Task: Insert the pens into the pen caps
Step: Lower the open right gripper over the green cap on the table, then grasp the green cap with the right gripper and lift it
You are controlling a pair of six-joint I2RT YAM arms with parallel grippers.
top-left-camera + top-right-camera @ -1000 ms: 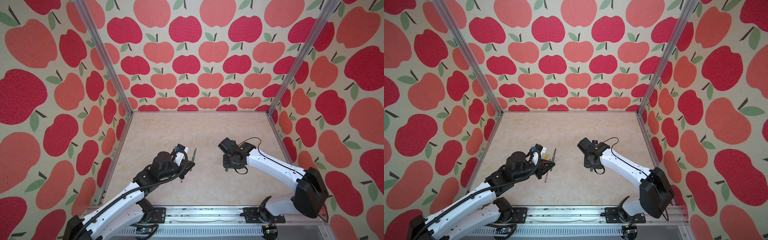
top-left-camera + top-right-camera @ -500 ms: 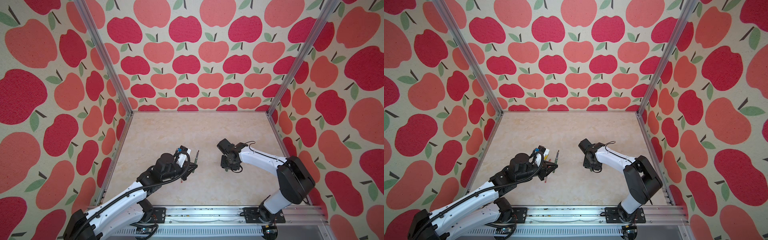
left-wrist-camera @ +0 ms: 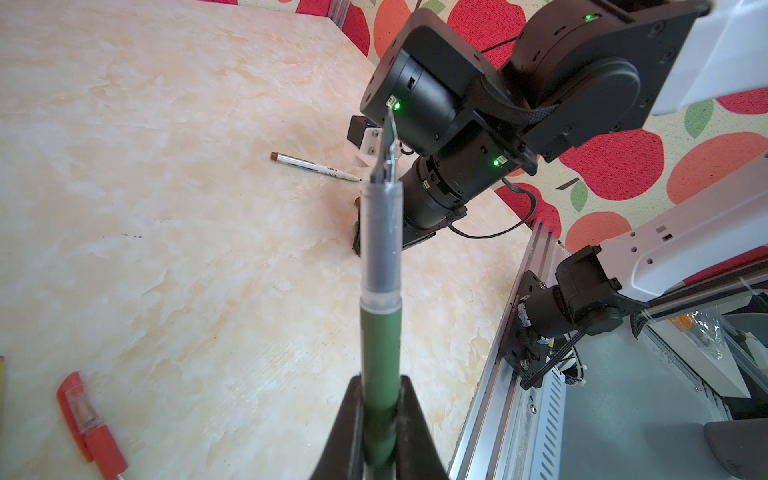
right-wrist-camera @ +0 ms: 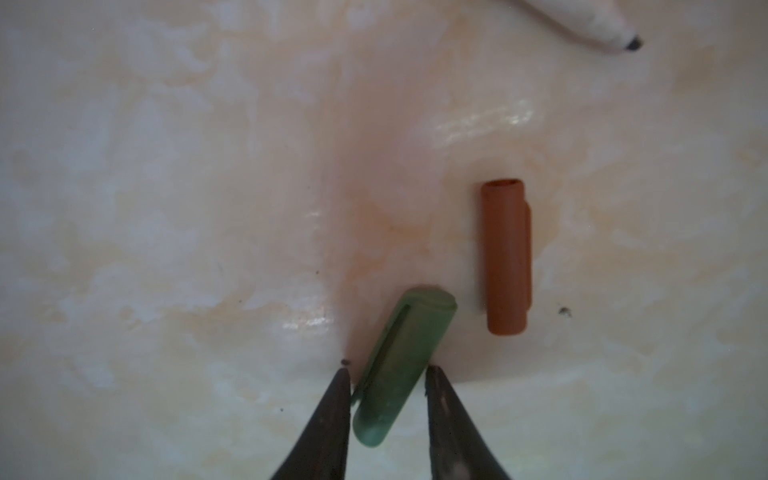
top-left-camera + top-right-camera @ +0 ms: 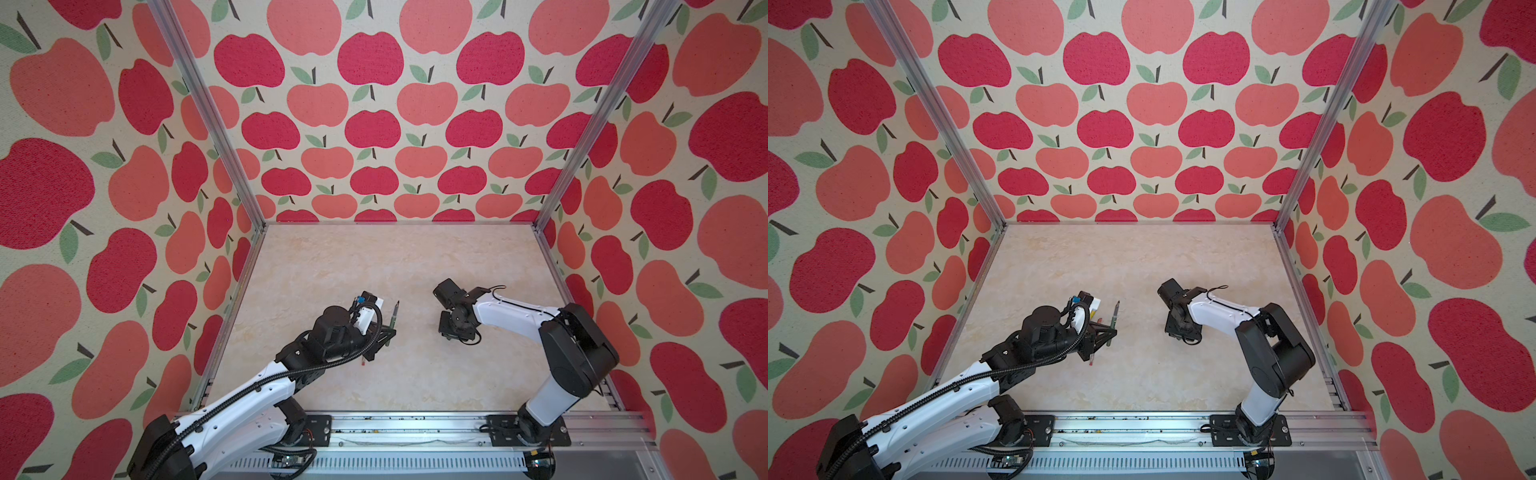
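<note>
While the left gripper (image 3: 380, 440) pinches the green pen (image 5: 1114, 316) low on its barrel, jaws pressed tight against it, the pen hangs clear of the table (image 5: 332, 257) near its middle, bare nib aimed toward 12 o'clock in both top views. At 3 o'clock from it, well apart, the right gripper (image 4: 388, 372) points straight down at the table. Its jaws stand narrowly spread astride the green cap (image 4: 409, 332), which lies flat and slanted between them; one tip touches the cap's side, but whether the jaws truly clamp it cannot be told. The brown cap (image 4: 507, 257) lies just beside the green cap, not touching it. A white pen (image 3: 316, 168) with a dark tip lies on the table near the right gripper. The red pen (image 3: 89, 424) lies flat under the left gripper, one end peeking out at 6 o'clock of it in both top views.
</note>
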